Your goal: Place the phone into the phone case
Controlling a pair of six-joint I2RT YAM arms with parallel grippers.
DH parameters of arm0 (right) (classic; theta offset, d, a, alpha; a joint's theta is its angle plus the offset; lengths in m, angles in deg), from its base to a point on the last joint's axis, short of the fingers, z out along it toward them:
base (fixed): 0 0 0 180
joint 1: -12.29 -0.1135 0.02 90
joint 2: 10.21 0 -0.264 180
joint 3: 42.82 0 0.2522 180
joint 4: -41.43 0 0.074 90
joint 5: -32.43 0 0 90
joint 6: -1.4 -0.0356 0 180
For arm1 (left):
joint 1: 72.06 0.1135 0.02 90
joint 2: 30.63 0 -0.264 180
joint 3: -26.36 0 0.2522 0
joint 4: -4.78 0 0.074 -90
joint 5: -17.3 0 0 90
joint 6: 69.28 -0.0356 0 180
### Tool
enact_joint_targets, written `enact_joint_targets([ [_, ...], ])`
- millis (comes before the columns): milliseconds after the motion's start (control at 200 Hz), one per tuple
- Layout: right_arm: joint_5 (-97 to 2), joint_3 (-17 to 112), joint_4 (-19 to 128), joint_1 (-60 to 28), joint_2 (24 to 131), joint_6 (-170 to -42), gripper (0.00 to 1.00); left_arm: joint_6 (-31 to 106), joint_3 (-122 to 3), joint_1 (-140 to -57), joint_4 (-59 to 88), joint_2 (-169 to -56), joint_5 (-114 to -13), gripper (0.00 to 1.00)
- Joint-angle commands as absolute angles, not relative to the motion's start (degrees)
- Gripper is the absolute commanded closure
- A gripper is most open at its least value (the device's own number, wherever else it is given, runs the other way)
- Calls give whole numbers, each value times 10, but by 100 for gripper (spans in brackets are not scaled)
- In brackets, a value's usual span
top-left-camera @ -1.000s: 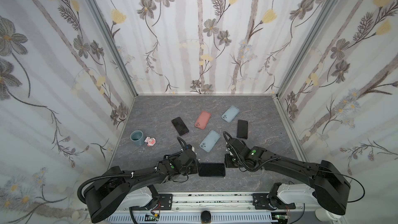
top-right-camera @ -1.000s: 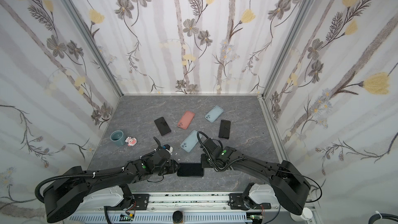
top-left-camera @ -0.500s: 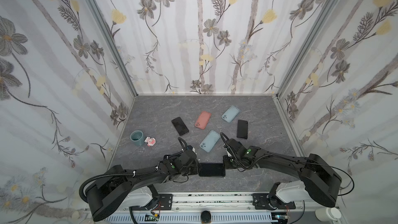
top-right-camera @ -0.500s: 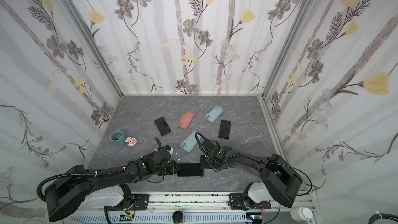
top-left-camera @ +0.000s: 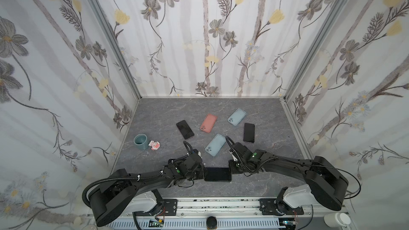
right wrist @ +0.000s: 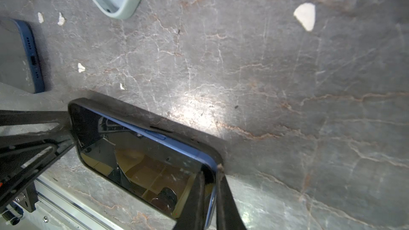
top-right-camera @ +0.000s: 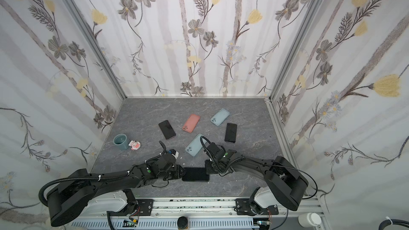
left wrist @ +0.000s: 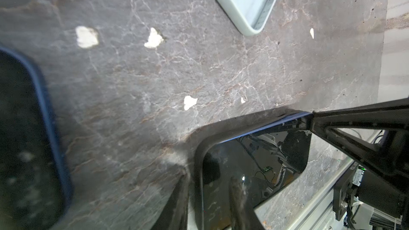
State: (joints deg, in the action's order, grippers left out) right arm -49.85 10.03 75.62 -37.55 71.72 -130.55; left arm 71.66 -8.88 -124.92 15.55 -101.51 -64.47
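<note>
A dark-screened phone [top-left-camera: 217,174] [top-right-camera: 195,174] lies flat near the front edge, between my two grippers. Its blue edge [right wrist: 155,134] sits inside a black phone case [right wrist: 141,116] [left wrist: 199,158]. My left gripper [top-left-camera: 202,172] [top-right-camera: 182,172] [left wrist: 210,200] is part open around the case's left end, one finger on the screen [left wrist: 254,158] and one outside the rim. At the right end my right gripper [top-left-camera: 232,169] [top-right-camera: 207,170] [right wrist: 209,195] is shut on the phone's end edge.
Two light blue cases [top-left-camera: 215,144] [top-left-camera: 236,117], a pink case [top-left-camera: 208,123] and two black phones [top-left-camera: 185,129] [top-left-camera: 249,132] lie further back. A teal cup [top-left-camera: 141,142] and a pink figurine [top-left-camera: 154,145] stand left. Another blue-edged phone [right wrist: 17,56] lies by the left arm.
The right arm has shifted its elbow inward and its jaws have closed a little more on the phone's end. The left arm and the phone stay where they were.
</note>
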Motion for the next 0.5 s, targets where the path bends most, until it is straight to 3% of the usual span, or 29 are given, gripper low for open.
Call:
enact_joint_targets([
  [0, -507, 95, 792, -377, 731, -1299, 88, 714, -90, -1249, 143, -1018, -643, 70],
  [495, -511, 119, 811, -398, 767, -1289, 90, 715, -90, -1250, 143, -1018, -643, 69],
])
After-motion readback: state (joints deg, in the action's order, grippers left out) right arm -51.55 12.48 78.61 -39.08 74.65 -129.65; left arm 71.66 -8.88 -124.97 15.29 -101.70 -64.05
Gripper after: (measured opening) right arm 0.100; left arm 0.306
